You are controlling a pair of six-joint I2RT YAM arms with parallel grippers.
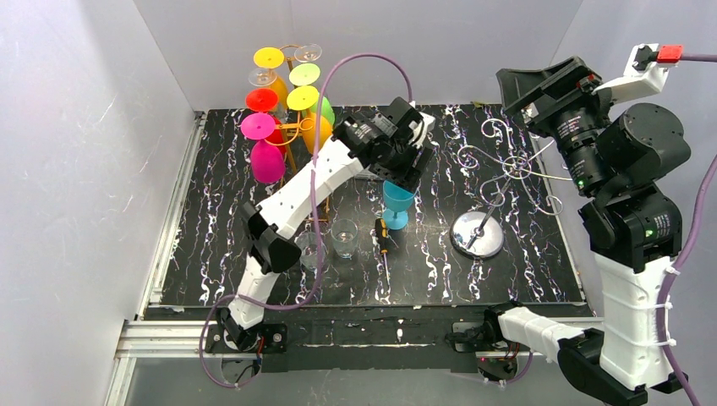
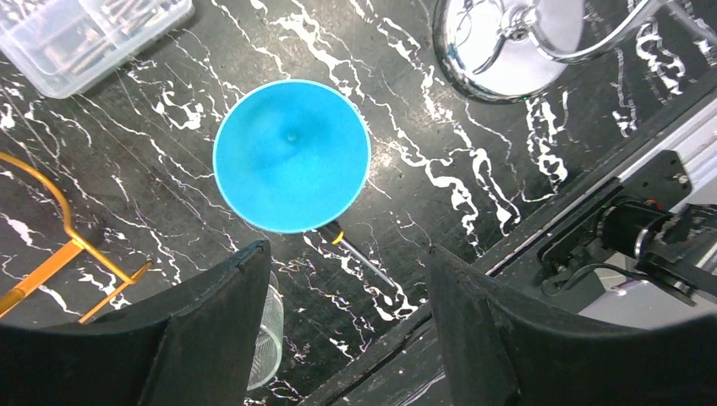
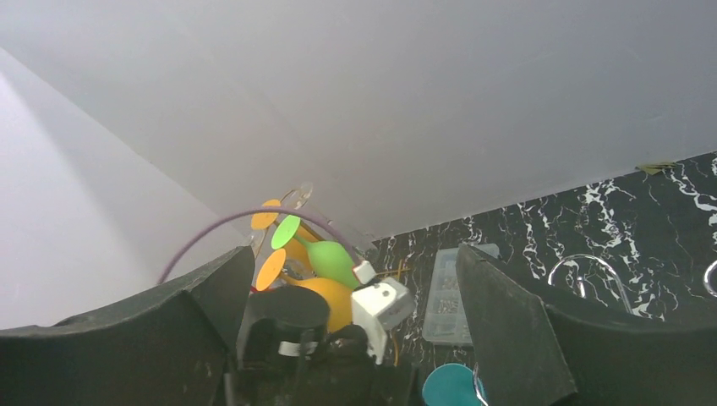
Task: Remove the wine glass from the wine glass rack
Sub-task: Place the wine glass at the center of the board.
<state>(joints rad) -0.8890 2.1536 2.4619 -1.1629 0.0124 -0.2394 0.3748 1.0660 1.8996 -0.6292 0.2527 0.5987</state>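
Blue glass (image 1: 397, 203) stands upright on table (image 1: 423, 271). Left gripper (image 2: 347, 258) is directly above it, fingers apart; looks set down. Right gripper (image 3: 351, 258) is raised clear, fingers apart, empty.

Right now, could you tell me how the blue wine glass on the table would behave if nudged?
The blue wine glass stands upright with a wide bowl over a thin stem, so it probably tips easily if pushed near the rim. Its smooth, opaque look suggests light plastic, likely slippery. Tipped, its round bowl would probably roll.

blue glass (image 2: 292, 156) stem: hidden under bowl | clear box (image 2: 76, 34): cut by edge
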